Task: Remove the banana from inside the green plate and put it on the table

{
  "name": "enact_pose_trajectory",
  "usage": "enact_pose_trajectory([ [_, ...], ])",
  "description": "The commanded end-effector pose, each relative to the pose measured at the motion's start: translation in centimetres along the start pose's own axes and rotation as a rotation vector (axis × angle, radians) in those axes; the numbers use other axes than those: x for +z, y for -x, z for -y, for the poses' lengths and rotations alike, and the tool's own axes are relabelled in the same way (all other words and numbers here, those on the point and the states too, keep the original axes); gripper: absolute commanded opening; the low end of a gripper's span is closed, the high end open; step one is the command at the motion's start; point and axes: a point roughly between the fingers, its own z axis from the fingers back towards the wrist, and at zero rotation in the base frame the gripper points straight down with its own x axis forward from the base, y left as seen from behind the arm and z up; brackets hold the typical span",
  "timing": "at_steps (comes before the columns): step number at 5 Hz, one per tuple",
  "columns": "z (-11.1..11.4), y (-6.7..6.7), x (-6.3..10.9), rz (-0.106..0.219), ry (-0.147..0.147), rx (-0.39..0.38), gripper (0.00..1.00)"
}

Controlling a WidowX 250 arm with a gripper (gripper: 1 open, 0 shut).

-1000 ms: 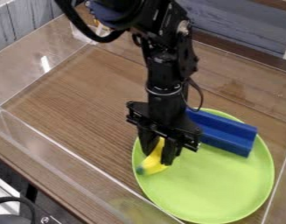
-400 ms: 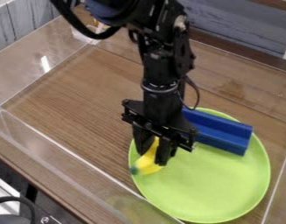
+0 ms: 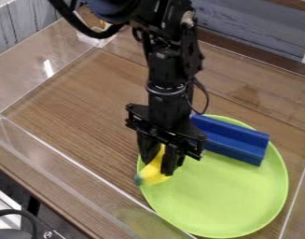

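Note:
My gripper (image 3: 159, 166) points straight down over the left rim of the green plate (image 3: 236, 201) and is shut on the banana (image 3: 152, 175). Only the banana's yellow lower end shows below the black fingers, hanging just above the plate's left edge; the rest is hidden by the gripper. The brown wood-grain table (image 3: 92, 98) stretches away to the left and behind the plate.
A blue rectangular block (image 3: 237, 140) lies on the plate's far right part, close behind the gripper. Clear acrylic walls (image 3: 43, 159) border the table on the left and front. The black arm (image 3: 167, 56) rises from the gripper to the top of the view.
The gripper, still shut on the banana, has drifted slightly left and up, carrying the banana from inside the plate toward its left rim.

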Motion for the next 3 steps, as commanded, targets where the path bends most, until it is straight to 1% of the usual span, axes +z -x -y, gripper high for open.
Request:
enact_pose_trajectory([
  [1,-0.16,-0.68,1.8,0.063,0.006,0.005,0.0],
  [3,-0.39,-0.44,2.47,0.064,0.011,0.002,0.0],
])
